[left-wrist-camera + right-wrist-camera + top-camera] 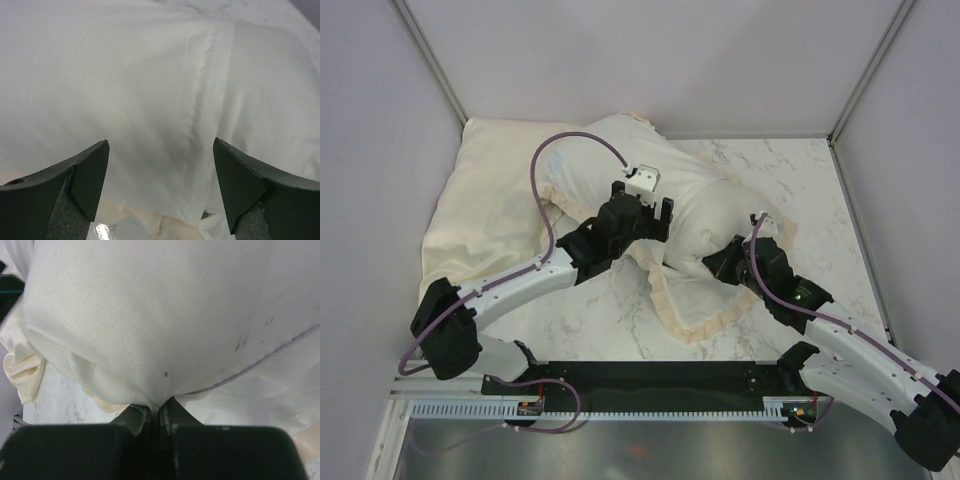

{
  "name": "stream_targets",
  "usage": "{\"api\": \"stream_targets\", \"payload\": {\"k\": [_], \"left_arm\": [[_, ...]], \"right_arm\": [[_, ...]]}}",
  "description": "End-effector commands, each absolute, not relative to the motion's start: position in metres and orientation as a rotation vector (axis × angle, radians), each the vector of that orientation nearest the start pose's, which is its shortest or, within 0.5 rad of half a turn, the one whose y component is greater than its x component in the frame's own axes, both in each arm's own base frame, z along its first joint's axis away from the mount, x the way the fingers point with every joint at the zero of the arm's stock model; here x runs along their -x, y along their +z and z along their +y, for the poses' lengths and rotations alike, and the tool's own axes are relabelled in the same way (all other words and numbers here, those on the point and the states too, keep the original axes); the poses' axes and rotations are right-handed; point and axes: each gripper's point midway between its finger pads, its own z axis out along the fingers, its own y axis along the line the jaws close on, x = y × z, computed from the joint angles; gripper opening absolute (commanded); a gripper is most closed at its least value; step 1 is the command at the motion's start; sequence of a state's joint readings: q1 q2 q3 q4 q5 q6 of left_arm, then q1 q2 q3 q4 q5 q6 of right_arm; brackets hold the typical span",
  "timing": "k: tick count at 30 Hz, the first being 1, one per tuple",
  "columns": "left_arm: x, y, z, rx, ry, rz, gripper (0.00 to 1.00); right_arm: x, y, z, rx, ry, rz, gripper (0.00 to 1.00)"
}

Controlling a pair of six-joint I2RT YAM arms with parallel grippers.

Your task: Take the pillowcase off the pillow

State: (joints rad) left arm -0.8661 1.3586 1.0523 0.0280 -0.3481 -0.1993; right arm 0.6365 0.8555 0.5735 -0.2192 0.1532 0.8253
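Note:
The pillowcase (pixel 695 205) lies bunched in the middle of the marble table, whitish side up, with its cream frill (pixel 692 322) spread toward me. My left gripper (pixel 642 200) hovers open over it. In the left wrist view its open gripper (pixel 160 141) frames a stitched hem of the pillowcase (pixel 150 90), with nothing between the fingers. My right gripper (pixel 713 262) is at the near right side of the bundle. In the right wrist view the gripper (pixel 160 409) is shut on a plump off-white corner with an edge seam, which looks like the pillow (pixel 150 315).
A flat pale-yellow cloth (pixel 485 205) fills the back left corner, partly under the bundle. Bare marble table (pixel 800 190) shows at the back right and near the arms. Walls close in the back and both sides; the black base rail (pixel 660 378) runs along the near edge.

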Motion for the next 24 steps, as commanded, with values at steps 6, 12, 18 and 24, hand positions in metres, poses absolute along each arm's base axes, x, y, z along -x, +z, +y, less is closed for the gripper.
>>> {"api": "stream_targets", "payload": {"k": [6,12,18,24], "left_arm": [[-0.357,0.211,-0.298,-0.326,-0.242,1.896,0.53],[-0.354,0.22,-0.283,-0.273,-0.255,1.887,0.09],[-0.359,0.212,-0.239,-0.174,-0.25,1.93,0.02],[-0.377,0.196,-0.201,-0.068,-0.266,1.984,0.02]], "right_arm": [[-0.235,0.165,0.161,-0.344,0.671,2.081,0.0],[-0.237,0.165,0.144,-0.343,0.569,2.066,0.0],[-0.258,0.185,0.127,-0.264,0.371,2.013,0.0],[-0.283,0.248,0.125,-0.169,0.27,1.904,0.0]]}}
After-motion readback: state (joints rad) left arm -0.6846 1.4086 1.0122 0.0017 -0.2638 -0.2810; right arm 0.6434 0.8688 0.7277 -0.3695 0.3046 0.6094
